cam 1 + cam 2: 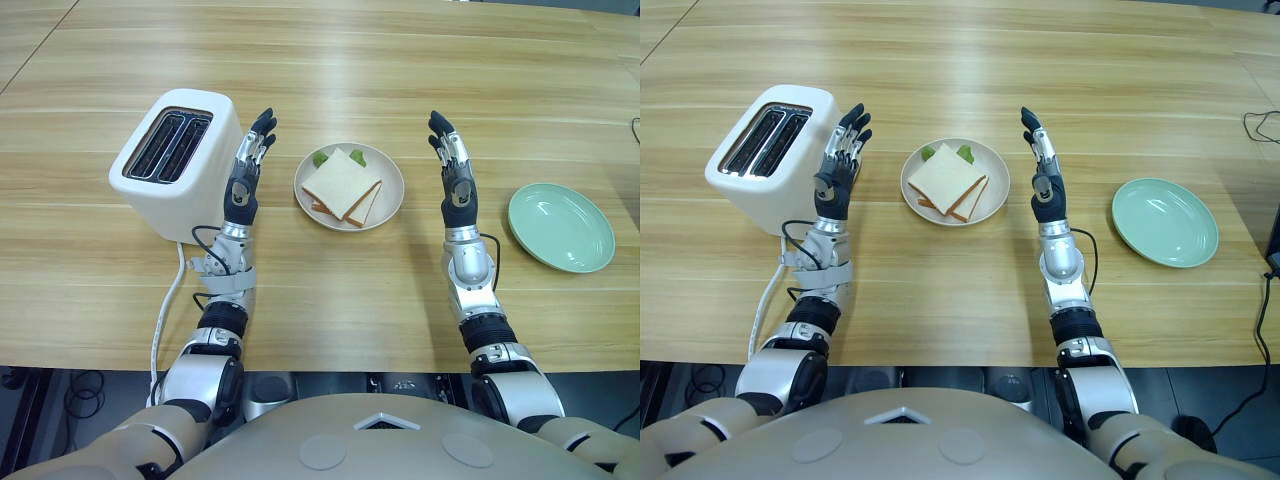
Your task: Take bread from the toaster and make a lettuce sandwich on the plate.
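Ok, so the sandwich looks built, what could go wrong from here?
The left hand sits close beside the toaster, and its white cord runs along that arm; pulling back might snag it. The top slice of the sandwich lies skewed, so a nudge could slide it off.

Pale green plate (560, 227) on the wooden table (400, 60), perhaps a dark cable (1250, 120) at its right edge.
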Robot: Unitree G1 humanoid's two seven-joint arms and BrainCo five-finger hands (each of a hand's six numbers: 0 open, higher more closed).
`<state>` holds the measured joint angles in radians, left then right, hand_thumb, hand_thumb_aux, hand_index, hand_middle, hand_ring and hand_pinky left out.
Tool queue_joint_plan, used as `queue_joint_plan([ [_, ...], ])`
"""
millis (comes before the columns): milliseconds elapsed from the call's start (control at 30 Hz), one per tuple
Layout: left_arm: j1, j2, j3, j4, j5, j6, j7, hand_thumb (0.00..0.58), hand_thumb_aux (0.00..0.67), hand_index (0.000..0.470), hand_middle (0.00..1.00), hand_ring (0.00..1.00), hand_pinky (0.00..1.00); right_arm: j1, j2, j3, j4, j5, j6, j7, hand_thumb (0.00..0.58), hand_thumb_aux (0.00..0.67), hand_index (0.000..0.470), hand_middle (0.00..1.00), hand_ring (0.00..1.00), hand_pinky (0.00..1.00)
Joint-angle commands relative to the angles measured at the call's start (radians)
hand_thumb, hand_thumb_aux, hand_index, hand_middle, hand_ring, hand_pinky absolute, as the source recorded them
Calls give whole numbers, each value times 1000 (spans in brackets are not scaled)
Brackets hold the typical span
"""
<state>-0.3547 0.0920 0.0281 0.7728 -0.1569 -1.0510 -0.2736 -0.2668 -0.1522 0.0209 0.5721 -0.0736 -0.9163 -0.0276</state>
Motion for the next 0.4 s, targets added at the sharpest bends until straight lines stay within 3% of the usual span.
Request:
queue_joint_plan([
  [33,-16,-5,10,7,22,2,5,0,0,0,0,0,0,-11,0,-15,20,-12,20,-3,0,0,0,0,0,0],
  [400,-19,-16,21,17,56,-3,23,0,0,0,0,0,0,-13,1,-24,45,-34,18,-15,0,0,0,0,0,0],
])
